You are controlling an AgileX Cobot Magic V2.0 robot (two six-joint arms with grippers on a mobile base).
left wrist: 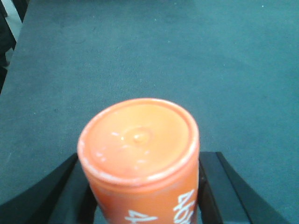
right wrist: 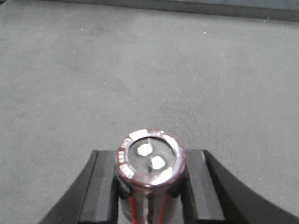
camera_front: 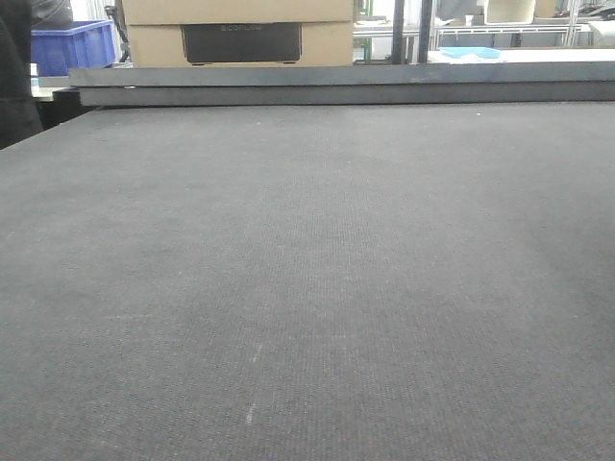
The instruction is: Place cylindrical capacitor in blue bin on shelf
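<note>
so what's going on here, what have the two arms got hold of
Each arm is holding one thing over a dark grey mat. The right gripper is shut on the cylindrical capacitor, gripping its sides, with the silvery top and two terminals facing the wrist camera. The left gripper is shut on an orange cylinder with white print. A blue bin shows far back at the left of the front view; the capacitor has not reached it yet.

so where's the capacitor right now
In the right wrist view, the cylindrical capacitor is gripped by the right end effector, terminal end toward the camera, with the grey mat beyond it.
</note>
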